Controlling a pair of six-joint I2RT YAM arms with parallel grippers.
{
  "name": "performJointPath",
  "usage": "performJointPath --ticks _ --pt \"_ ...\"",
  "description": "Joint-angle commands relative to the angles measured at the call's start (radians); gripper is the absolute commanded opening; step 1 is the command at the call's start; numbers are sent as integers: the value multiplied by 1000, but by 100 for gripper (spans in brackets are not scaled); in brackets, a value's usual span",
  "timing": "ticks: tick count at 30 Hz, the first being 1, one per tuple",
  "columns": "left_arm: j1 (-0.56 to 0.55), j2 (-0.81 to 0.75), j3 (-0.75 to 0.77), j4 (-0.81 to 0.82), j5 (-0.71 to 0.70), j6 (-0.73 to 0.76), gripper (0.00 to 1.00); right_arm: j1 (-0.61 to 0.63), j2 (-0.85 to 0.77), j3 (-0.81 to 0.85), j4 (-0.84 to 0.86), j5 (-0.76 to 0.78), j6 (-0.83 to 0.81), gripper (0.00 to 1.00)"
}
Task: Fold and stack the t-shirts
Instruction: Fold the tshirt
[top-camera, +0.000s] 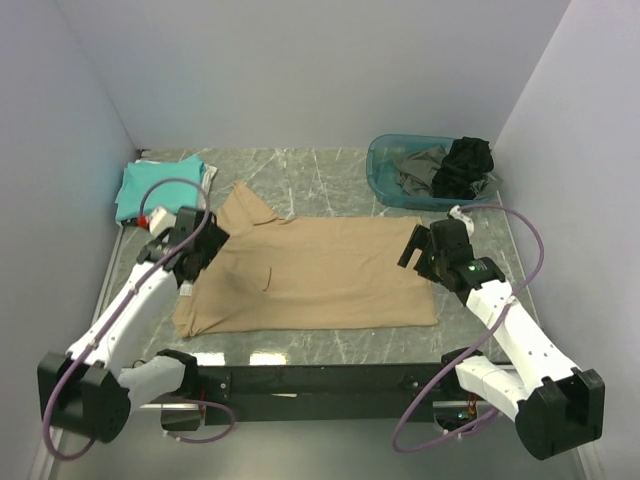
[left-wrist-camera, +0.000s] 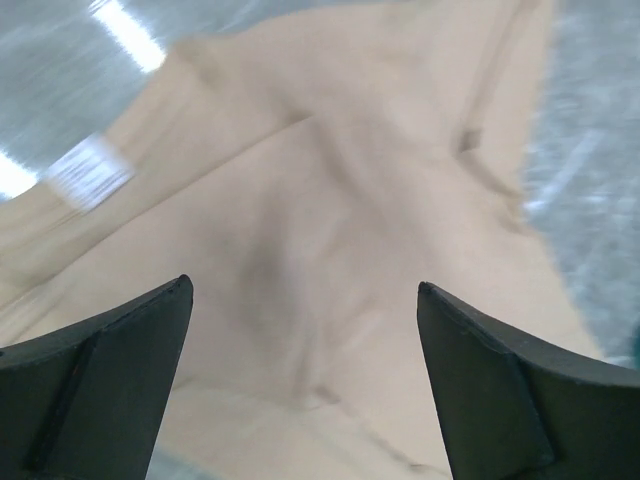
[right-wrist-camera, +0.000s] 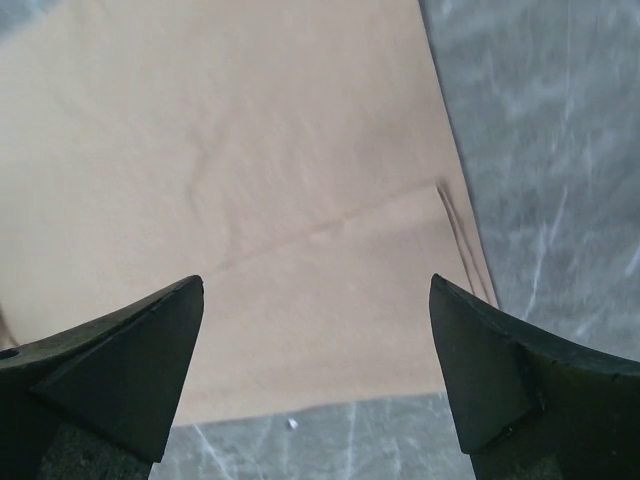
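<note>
Black fingers of the left gripper (left-wrist-camera: 305, 290) and right gripper (right-wrist-camera: 317, 285) stand wide apart above the soft, smooth tan t-shirt (top-camera: 320, 275). It lies flat on the grey stone-look table (top-camera: 330, 170), long side running left to right, neck end left.

You see the tan t-shirt (right-wrist-camera: 250, 200) filling the view from 9 to 12 o'clock, a faint crease crossing it; grey marbled table (right-wrist-camera: 550, 150) shows at 3 o'clock; your right gripper (right-wrist-camera: 315, 290) shows fingers (right-wrist-camera: 110, 360) spread wide at 5 and 7 o'clock.

Overhead cam; wrist cams near shirt (top-camera: 330, 275)
</note>
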Motion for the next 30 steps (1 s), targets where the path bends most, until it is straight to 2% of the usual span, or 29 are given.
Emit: performJointPath --ticks 1,3,6,7,9,12,13,17,19,21,23,25,30 --pt "-2 131 145 215 -1 139 99 -5 17 78 72 53 -33 100" --pt "-4 219 254 252 -5 203 99 -5 32 94 85 54 -38 100" --pt "7 421 377 277 -8 277 100 -7 57 103 102 57 -54 100" --pt "9 522 462 280 -5 303 99 -7 63 107 100 65 -59 100" --pt "13 616 565 313 -16 357 99 -8 81 111 102 73 -77 100" --pt "47 796 678 324 21 406 99 -8 100 108 112 74 -94 100" --pt "65 880 762 321 41 419 99 -8 106 111 122 71 -100 100" --pt "82 1060 932 349 30 510 97 -11 152 114 135 54 -119 100" --pt "93 1167 1061 311 24 544 95 -16 169 115 137 57 -120 100" --pt "96 1227 1156 294 7 577 89 -18 186 112 140 54 -124 100" --pt "107 1295 1199 292 -5 597 83 -27 199 111 148 51 -125 100" --pt "116 1334 1230 309 25 611 81 -28 207 109 149 51 -128 100" --pt "125 1350 1210 346 90 616 69 -39 235 114 148 50 -133 100"
